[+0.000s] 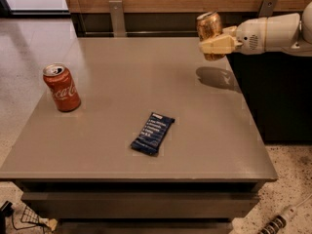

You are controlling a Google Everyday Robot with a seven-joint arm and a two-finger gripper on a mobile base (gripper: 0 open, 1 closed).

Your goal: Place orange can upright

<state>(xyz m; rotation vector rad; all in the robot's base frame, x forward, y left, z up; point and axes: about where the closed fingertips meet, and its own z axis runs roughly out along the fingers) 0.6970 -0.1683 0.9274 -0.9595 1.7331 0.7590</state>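
The orange can (209,29) has a golden-brown body and a silver top. It hangs nearly upright in the air above the far right part of the grey table (122,82). My gripper (214,43) comes in from the right on a cream arm and is shut on the orange can around its lower body. The can's shadow lies on the table just below it.
A red Coca-Cola can (61,87) stands upright at the table's left side. A dark blue snack bar (152,133) lies flat near the middle front. A dark counter stands right of the table. A power strip (278,222) lies on the floor at bottom right.
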